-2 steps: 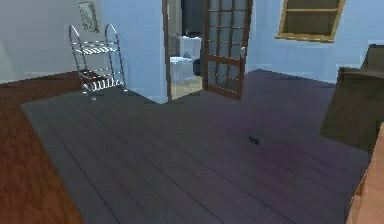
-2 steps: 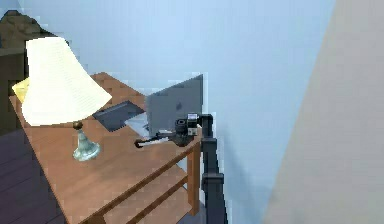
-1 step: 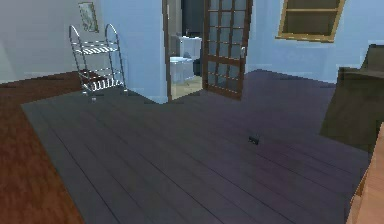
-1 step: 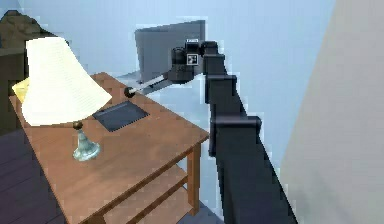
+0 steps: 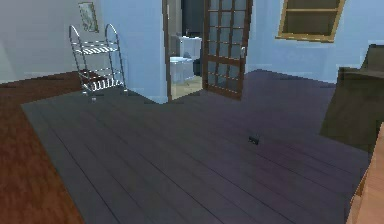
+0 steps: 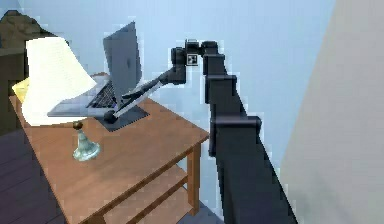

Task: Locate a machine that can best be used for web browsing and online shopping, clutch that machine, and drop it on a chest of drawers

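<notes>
The open laptop point(image 6: 119, 62) is held up above the wooden worktop point(image 6: 135, 152), just right of a white-shaded lamp point(image 6: 55, 75). The dark arm point(image 6: 235, 130) stretches left, and its claw point(image 6: 112, 116) is at the laptop's near edge. It grips the laptop. In the forward view, a wire rack point(image 5: 97, 60) stands at the far left.

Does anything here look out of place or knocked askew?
One small dark object lies alone on the floor in the forward view; what it is cannot be told. The lamp stands upright on its table.
</notes>
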